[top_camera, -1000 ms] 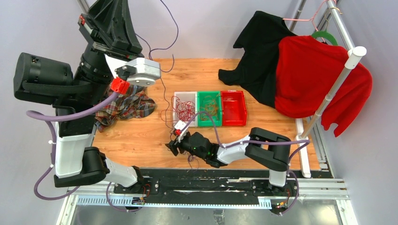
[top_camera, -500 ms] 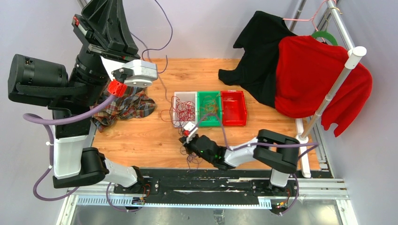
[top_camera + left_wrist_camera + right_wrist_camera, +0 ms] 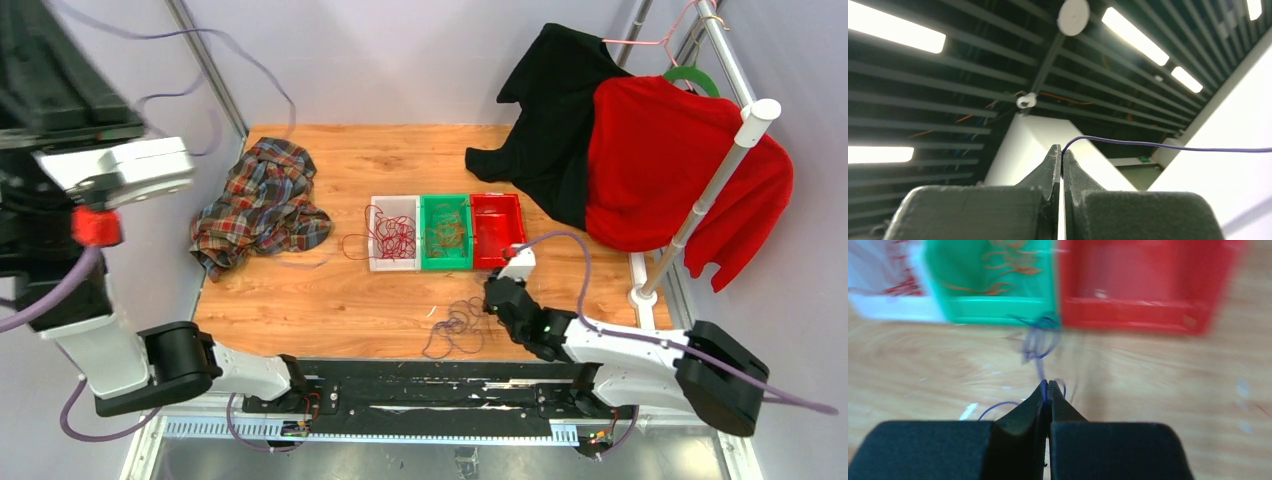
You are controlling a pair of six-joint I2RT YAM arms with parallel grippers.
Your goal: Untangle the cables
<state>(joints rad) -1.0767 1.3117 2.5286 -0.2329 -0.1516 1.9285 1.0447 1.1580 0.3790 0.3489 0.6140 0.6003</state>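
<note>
We see the right fingers (image 3: 1048,390) pinched tight on a thin purple cable (image 3: 1042,374) just before the green plastic bin (image 3: 988,305), the left fingers (image 3: 1062,160) clamping a purple strand (image 3: 1168,146) high to its left.

The left gripper (image 3: 1062,156) points up at a slatted ceiling (image 3: 973,95) with lit strip lights (image 3: 893,32). Its 2 fingers (image 3: 1047,172) are pressed together on a thin purple cable (image 3: 1158,146). The cable arcs from the tips and runs right, out of frame. A white column (image 3: 1015,157) stands behind.
</note>
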